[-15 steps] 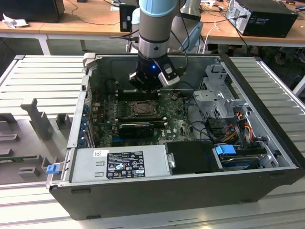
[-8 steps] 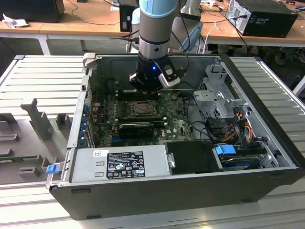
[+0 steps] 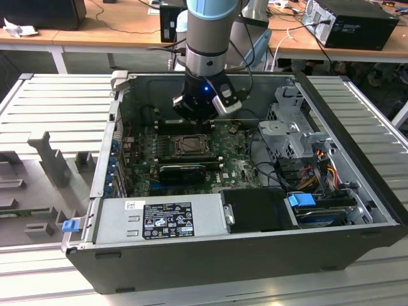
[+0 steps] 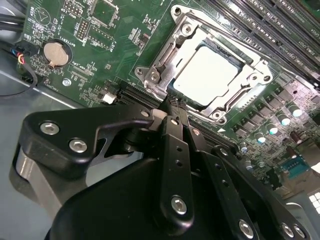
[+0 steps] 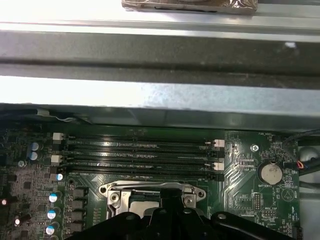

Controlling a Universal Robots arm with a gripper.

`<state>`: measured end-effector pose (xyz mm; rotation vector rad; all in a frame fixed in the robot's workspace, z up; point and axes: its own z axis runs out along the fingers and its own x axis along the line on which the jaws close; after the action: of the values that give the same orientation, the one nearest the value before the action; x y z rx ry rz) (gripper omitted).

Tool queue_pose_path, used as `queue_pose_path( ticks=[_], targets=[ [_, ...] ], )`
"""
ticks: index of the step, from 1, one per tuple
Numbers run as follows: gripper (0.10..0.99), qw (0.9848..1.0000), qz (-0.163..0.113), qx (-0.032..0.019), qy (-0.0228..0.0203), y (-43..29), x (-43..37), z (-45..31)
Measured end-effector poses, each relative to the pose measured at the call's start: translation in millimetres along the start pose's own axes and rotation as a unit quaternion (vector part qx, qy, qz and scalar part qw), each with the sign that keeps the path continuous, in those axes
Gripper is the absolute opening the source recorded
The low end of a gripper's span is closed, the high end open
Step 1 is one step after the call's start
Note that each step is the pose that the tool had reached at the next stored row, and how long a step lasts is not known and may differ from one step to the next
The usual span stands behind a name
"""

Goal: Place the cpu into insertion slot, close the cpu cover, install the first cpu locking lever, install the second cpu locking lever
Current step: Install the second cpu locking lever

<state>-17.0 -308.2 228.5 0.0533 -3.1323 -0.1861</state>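
Second wrist view: cpu (image 4: 205,75) flat in the insertion slot (image 4: 227,50), shiny grey face up, square, so no long side to tell. Ringed by the cpu cover (image 4: 160,65), folded down flat over its edges. Gripper (image 4: 174,104) fingers pressed together, pinching nothing, tip right at the cover's rim.

First wrist view: long black memory slots (image 5: 140,155), a round coin battery (image 5: 270,173) and the grey case wall (image 5: 160,95).

Exterior view: gripper (image 3: 193,121) at 12 o'clock from the socket, black card (image 3: 182,171) at 6 o'clock, metal drive cage (image 3: 287,131) at 3 o'clock. All inside an open computer case (image 3: 357,166) on a ribbed grey table (image 3: 57,108), wooden benches (image 3: 115,32) behind.
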Motion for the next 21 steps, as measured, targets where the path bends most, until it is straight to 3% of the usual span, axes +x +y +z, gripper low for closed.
queue_pose_path(
  ticks=[21],
  targets=[
    [0.106,1.0,0.0,0.0001,0.0,-14.2,0.5,-3.5]
  ],
)
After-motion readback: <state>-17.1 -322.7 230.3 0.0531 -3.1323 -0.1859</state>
